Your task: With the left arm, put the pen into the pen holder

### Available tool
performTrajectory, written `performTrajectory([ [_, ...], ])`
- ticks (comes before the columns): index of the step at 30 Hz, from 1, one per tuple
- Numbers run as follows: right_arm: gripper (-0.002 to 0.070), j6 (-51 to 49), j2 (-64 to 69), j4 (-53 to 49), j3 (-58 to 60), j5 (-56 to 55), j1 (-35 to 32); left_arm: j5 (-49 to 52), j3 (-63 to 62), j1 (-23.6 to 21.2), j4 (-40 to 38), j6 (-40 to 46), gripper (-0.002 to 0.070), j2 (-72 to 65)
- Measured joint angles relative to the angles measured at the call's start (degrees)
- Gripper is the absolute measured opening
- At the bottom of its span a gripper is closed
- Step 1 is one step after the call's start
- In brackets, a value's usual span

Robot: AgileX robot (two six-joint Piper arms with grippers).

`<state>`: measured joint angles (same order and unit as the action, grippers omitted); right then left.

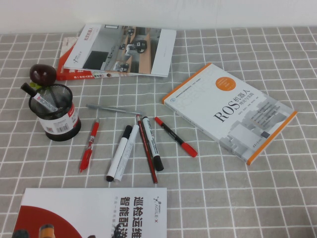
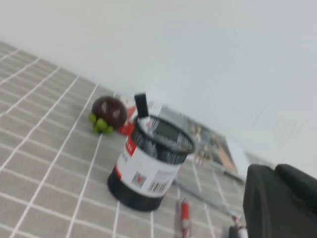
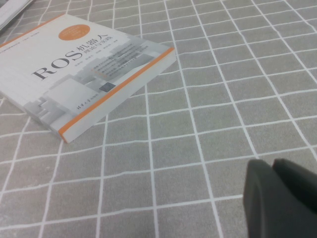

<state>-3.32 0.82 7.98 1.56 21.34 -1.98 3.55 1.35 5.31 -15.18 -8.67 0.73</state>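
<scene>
**Fingers clear, pen's in the cup**

Left gripper (image 2: 282, 203) fingers hold nothing; whether they're spread, we can't tell. Same for the right gripper (image 3: 282, 198), parked over bare desk (image 3: 223, 99). We see the pen (image 1: 37, 96) leaning in the pen holder (image 1: 55, 119), cap up.

The left arm doesn't show up in the high view at all, and only a dark bit of the right one is in its shot, at the bottom right edge. All you get of the left end effector (image 2: 280, 201) is a black chunk in the corner of its own wrist view, hanging in the air above the table (image 2: 44, 163) and gripping nothing. The right end effector (image 3: 282, 198) is much the same deal: a dark bit at the edge of its wrist view, raised over the table, nothing in it.
</scene>
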Motion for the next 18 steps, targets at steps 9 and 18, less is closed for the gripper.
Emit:
performTrajectory([
  [9, -0.0015, 0.0, 0.0, 0.0, 0.0, 0.0, 0.0, -4.2, 0.0, 0.0, -0.7, -0.7, -0.0003, 0.0],
  [18, -0.0015, 0.0, 0.0, 0.0, 0.0, 0.0, 0.0, 6.9, -10.4, 0.0, -1.1, -1.2, -0.0003, -9.9],
])
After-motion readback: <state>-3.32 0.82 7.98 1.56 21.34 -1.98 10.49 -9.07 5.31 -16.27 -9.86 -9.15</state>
